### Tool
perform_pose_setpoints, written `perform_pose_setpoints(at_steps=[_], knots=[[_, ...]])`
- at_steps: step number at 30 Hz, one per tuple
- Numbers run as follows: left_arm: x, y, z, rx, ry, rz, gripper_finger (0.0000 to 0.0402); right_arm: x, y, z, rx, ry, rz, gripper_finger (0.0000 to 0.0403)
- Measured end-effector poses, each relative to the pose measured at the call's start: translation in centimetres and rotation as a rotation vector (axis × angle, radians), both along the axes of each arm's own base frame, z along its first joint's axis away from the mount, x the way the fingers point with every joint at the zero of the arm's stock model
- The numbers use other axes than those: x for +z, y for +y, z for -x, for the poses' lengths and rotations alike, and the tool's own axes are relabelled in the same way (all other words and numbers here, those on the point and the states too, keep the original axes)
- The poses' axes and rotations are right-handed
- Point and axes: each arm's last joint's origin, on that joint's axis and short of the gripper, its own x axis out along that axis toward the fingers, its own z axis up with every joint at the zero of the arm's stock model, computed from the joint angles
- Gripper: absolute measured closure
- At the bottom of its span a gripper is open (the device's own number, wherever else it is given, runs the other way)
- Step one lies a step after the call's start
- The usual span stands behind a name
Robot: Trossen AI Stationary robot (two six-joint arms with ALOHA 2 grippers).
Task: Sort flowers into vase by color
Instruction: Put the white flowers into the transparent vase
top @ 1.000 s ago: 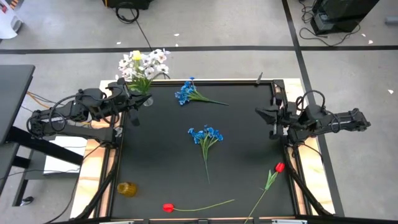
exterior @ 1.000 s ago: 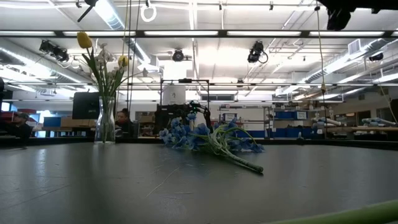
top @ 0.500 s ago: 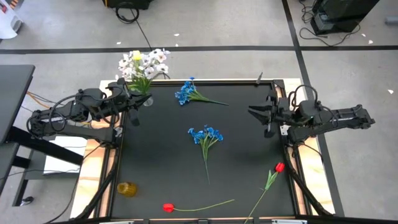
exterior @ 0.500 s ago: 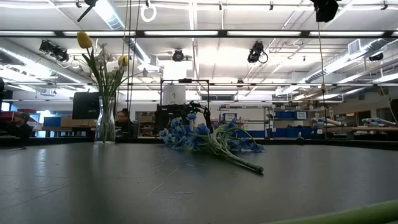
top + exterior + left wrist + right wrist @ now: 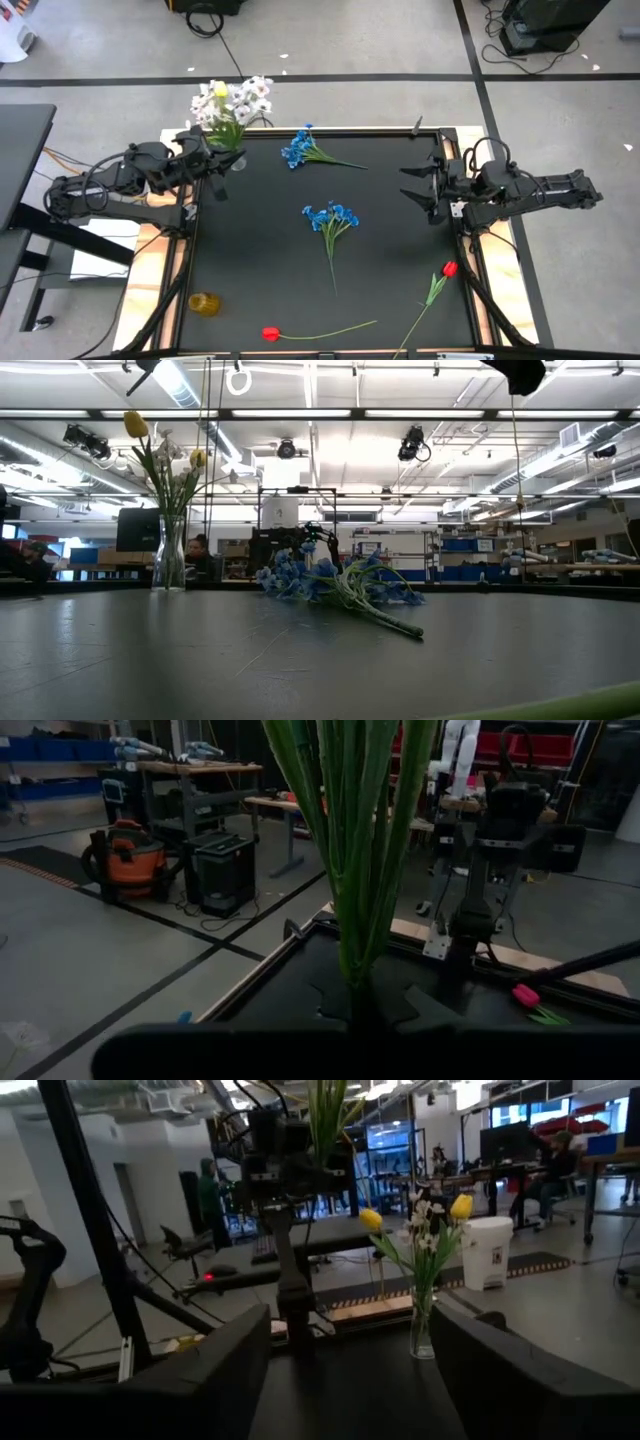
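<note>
High view: I see the black table (image 5: pixel 390 230) with my left gripper (image 5: pixel 212 178) at its far left corner, just beside the glass vase (image 5: pixel 236 160) holding white blossoms (image 5: pixel 240 98) and a yellow tulip (image 5: pixel 219 90). I can't tell from here if its fingers are spread or closed. My right gripper (image 5: pixel 415 188) sits over the table's right edge, fingers clearly spread, holding nothing. One blue cluster (image 5: pixel 300 148) lies near the far edge, a second blue cluster (image 5: pixel 332 218) at the centre, stalk running toward the near edge. A red tulip (image 5: pixel 270 334) lies along the near edge, another red tulip (image 5: pixel 449 269) near the right edge. A small amber cup (image 5: pixel 204 303) stands at the near left.

Low view: vase (image 5: pixel 169 555) upright at far left with yellow tulips (image 5: pixel 135 424); blue cluster (image 5: pixel 330 580) lies flat mid-table. Dark bit of the right arm (image 5: pixel 518 374) at the top.

Left wrist view: green stalks (image 5: pixel 355 840) rise right in front of the camera; own fingers are just a dark band, state not readable. Red tulip (image 5: pixel 526 996) lies across the table.

Right wrist view: own fingers (image 5: pixel 210 1365) wide apart, empty; vase with yellow tulips (image 5: pixel 422 1330) across the table, left arm (image 5: pixel 285 1200) beside it
</note>
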Motion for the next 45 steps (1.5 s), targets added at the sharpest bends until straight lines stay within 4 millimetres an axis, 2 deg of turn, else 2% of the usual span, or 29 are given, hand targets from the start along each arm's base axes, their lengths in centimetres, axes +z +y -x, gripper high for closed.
perform_pose_setpoints(at_steps=[8, 13, 19, 24, 32, 36, 39, 42, 45], knots=[[-1.4, 0.1, -2.0, 0.001, -0.078, -0.089, 0.0401, 0.0, 0.1, 0.0, 0.035, 0.002, 0.001, 0.0115], [-1.6, 0.1, -2.2, -0.006, -0.107, -0.173, 0.0401, 0.0, 0.1, 0.0, 0.035, 0.002, 0.002, 0.0116], [-0.9, 0.4, -1.1, 0.018, -0.128, -0.270, 0.0401, 0.0, 0.1, 0.0, 0.036, 0.002, 0.002, 0.0116], [-0.6, 1.5, -0.3, 0.039, -0.124, -0.344, 0.0401, 0.0, 0.1, -0.1, 0.036, 0.002, 0.002, 0.0115], [-2.2, 3.5, -0.4, -0.011, -0.153, -0.302, 0.0401, 0.0, 0.1, -0.1, 0.036, 0.001, 0.002, 0.0117], [-1.9, 3.9, 1.0, 0.063, -0.222, -0.366, 0.0401, 0.0, 0.1, -0.1, 0.036, 0.001, 0.002, 0.0117], [-2.7, 4.5, 1.5, 0.130, -0.204, -0.368, 0.0401, 0.0, 0.1, -0.1, 0.036, 0.000, 0.002, 0.0117], [-4.5, 5.6, 1.5, 0.202, -0.173, -0.335, 0.0401, 0.0, 0.1, -0.1, 0.036, 0.000, 0.002, 0.0117], [-6.4, 7.0, 1.2, 0.272, -0.227, -0.333, 0.0401, 0.0, 0.1, -0.1, 0.036, 0.000, 0.002, 0.0117]])
